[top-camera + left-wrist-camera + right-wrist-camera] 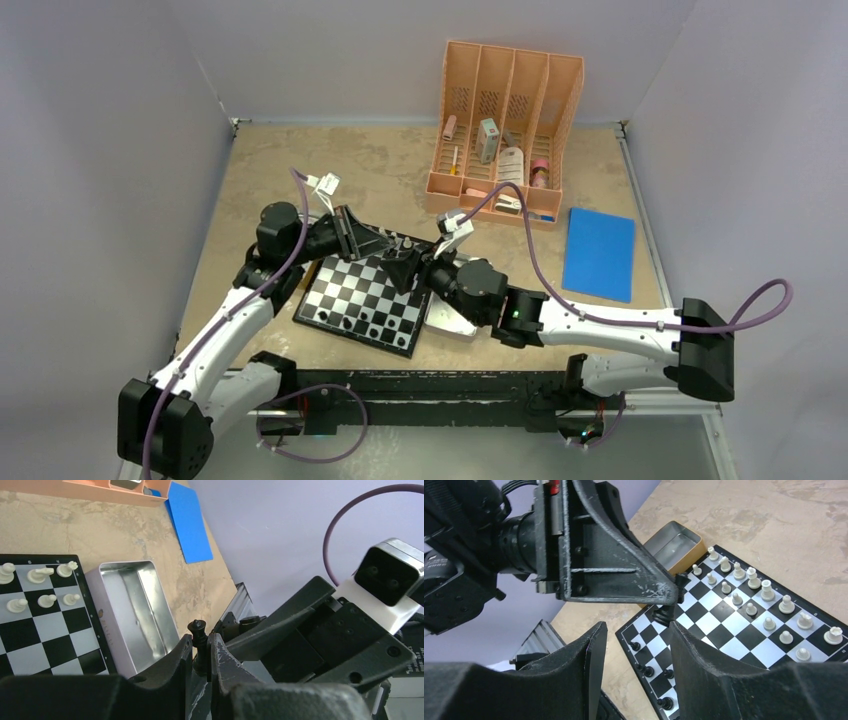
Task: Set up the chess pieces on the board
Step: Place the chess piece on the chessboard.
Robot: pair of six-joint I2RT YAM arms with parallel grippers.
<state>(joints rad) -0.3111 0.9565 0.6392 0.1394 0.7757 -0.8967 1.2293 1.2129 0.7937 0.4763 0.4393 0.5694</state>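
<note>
My left gripper (200, 639) is shut on a black chess piece (198, 627), held in the air above the board's far right part (398, 243). My right gripper (636, 627) is open and empty, its jaws about half open and closing, level with the left gripper's fingertips (671, 592) and close to the held black piece (664, 614). White pieces (769, 590) stand in two rows along one side of the board (352, 290). Several black pieces (644, 670) stand along the opposite edge.
A silver metal tray (132, 615) lies beside the board's right edge, under the right arm (455, 322). A blue sheet (600, 253) lies at the right. An orange organiser (505, 120) with small items stands at the back.
</note>
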